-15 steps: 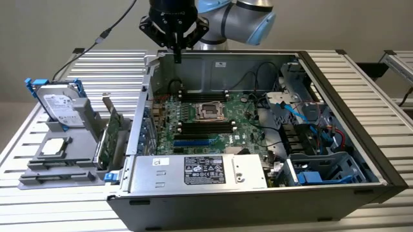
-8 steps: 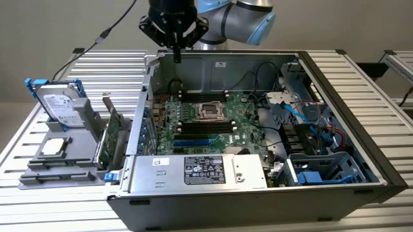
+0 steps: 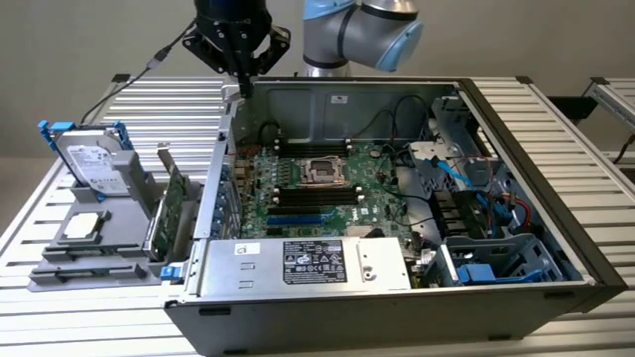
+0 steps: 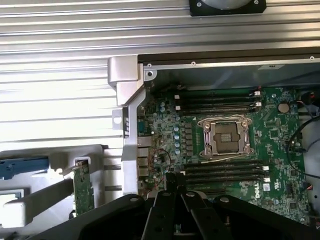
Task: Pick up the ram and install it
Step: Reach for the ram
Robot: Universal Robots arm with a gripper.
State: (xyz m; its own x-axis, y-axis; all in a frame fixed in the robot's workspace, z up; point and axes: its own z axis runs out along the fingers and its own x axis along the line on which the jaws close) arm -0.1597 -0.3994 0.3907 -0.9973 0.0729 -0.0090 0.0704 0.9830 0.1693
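Your arm [image 3: 362,26] is reaching in from the far side with the wrist pointing straight down. The claw [image 3: 243,74] is hanging vertical over the far corner of the computer case [image 3: 377,320], on the exterior view's left, above the side wall's top edge. It's sitting high over the motherboard [image 3: 297,208].

The claw is clenching, with the tips pinching together. Nothing is hanging down from between them.

In the wrist view you're looking straight down past the tips at the board's edge by the rear ports. The nearest bank of memory slots [image 4: 222,170] is lying just beside the tips. The CPU socket [image 4: 227,137] is sitting between the two slot banks, further from the tips.

Off to the exterior view's left, the stand [image 3: 89,271] on the desk [image 3: 149,97] is carrying the hard drive [image 3: 94,160] with blue rails and the green expansion card [image 3: 174,201]. Both are standing upright, well apart from the claw.
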